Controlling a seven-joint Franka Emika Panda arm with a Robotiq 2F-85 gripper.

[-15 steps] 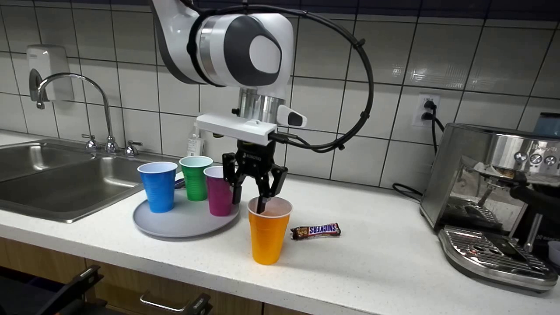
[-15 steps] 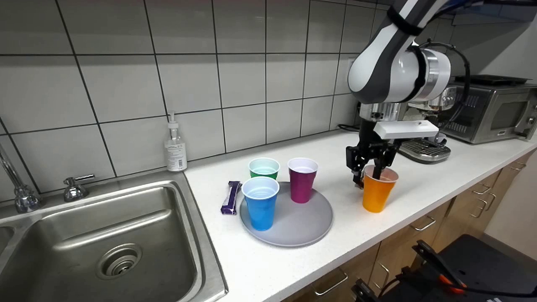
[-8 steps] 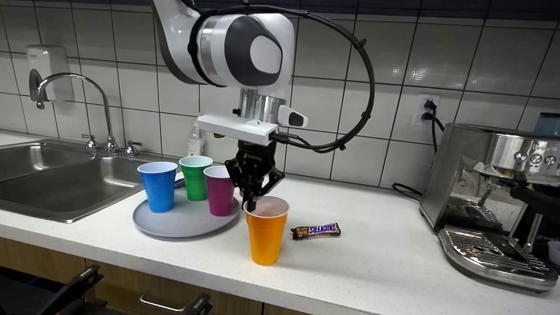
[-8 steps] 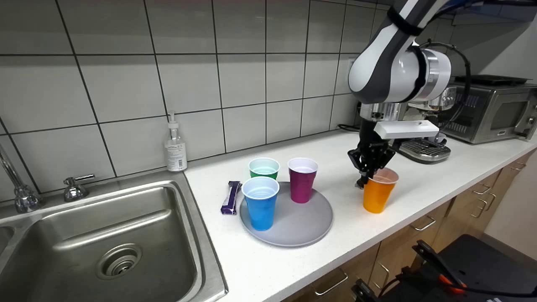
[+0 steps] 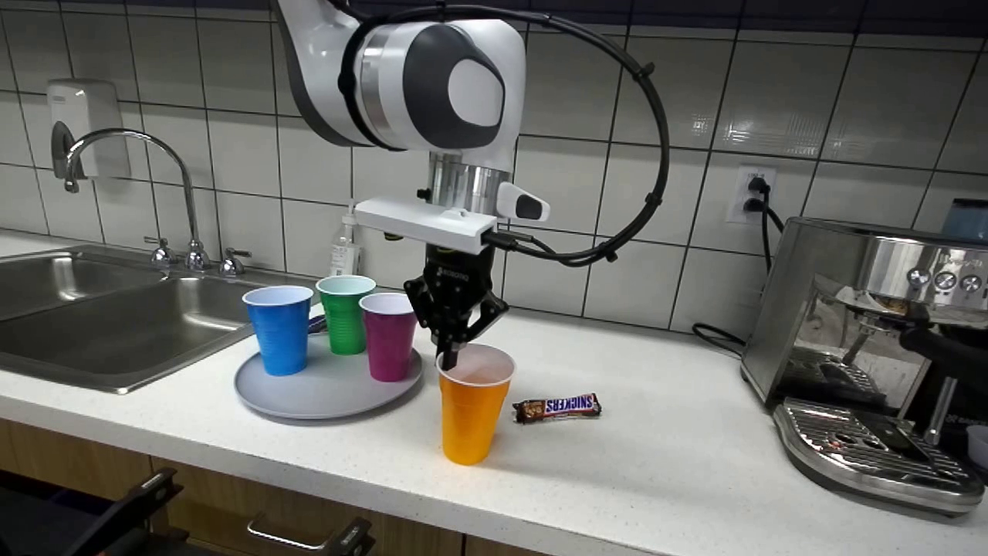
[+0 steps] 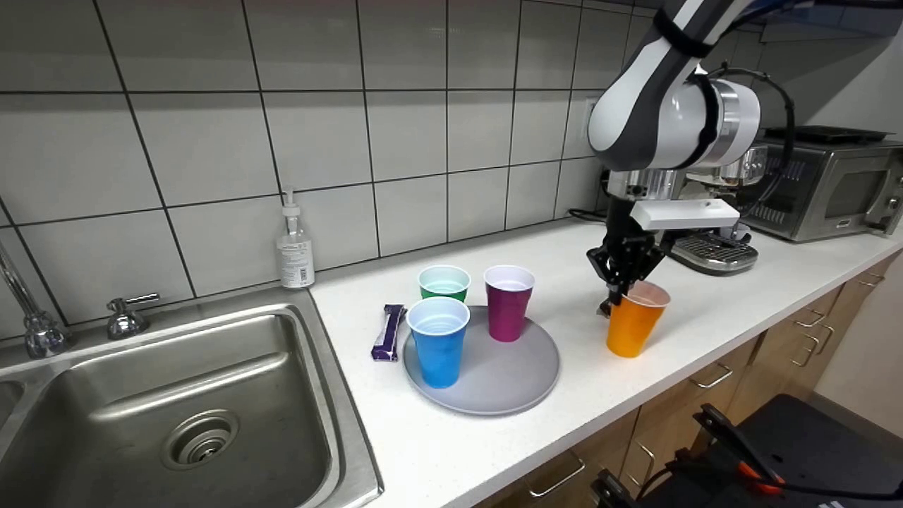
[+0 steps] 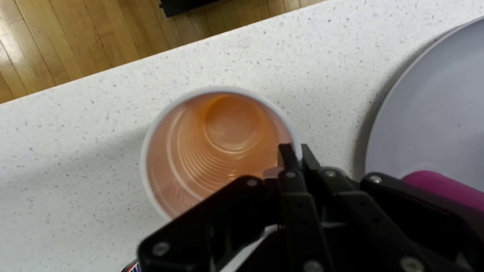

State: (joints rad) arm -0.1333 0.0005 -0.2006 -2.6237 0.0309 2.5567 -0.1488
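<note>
The black two-finger Robotiq gripper (image 7: pixel 297 150) is clenching the side of a tall orange plastic cup (image 5: pixel 468 425) with a white lip; in the wrist view, one finger is reaching inside the lip while its counterpart is sitting outside, the cup's edge running between them. The cup is facing mouth-up and is appearing slightly tilted in both exterior views; whether its base is touching the speckled white countertop (image 5: pixel 641 471) cannot be determined. A brown-wrapped Snickers bar (image 5: pixel 557 408) is lying just beside the cup. On the opposite side, a round flat grey plate (image 5: pixel 328 403) is carrying, all upright, a blue plastic cup (image 5: pixel 279 332), a green plastic cup (image 5: pixel 347 318) and a magenta plastic cup (image 5: pixel 388 344), the last standing nearest the gripper. A purple-wrapped bar (image 6: pixel 387 333) is lying between the plate and a stainless-steel sink (image 6: pixel 296 395). A transparent pump bottle (image 6: pixel 295 257) with a white label is standing beside the sink, before the pale tiled wall (image 6: pixel 409 212). A brushed-metal espresso machine (image 5: pixel 841 351) is standing well apart from the gripper.
</note>
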